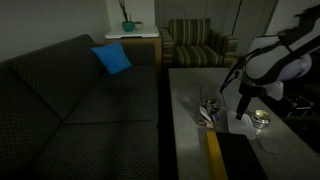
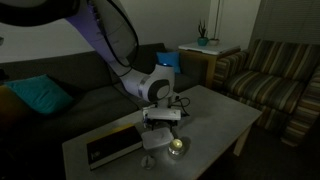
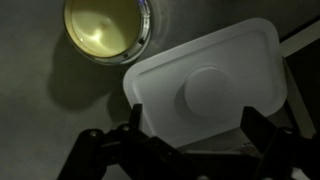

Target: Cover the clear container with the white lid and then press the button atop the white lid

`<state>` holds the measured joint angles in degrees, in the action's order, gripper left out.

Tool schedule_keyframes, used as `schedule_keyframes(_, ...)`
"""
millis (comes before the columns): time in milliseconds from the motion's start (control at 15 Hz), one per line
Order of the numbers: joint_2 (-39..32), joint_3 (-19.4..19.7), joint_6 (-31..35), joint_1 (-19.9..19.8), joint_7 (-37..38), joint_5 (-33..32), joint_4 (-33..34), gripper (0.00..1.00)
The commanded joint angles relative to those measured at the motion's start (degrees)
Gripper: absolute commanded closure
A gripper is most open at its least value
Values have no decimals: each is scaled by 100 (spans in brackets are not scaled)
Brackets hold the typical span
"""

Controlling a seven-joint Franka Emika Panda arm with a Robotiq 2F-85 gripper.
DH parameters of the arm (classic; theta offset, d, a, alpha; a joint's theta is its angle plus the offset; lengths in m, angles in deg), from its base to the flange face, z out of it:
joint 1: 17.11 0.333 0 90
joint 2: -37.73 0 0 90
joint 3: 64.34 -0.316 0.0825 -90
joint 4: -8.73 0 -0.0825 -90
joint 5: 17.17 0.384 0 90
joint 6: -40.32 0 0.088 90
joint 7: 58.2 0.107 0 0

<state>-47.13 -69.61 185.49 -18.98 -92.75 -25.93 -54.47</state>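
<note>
Wrist view: the claw (image 3: 188, 135) was seen spread wide, jaws at two edges of the lid (image 3: 160, 85); it held nothing.
Container (image 1: 208, 110): was seen with the lid on it, on the table (image 1: 190, 85).
Risk: the lid could be dropped or set askew if held loosely; the yellow candle (image 3: 107, 25) nearby could be knocked.
Writing: none could be read.
</note>
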Motion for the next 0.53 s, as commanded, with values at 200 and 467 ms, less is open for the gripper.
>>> schedule_keyframes(200,-4,101,17,-121,-365,-287,-153,0)
schedule_keyframes(467,242,-21,467,-430,-357,-76,-455,0)
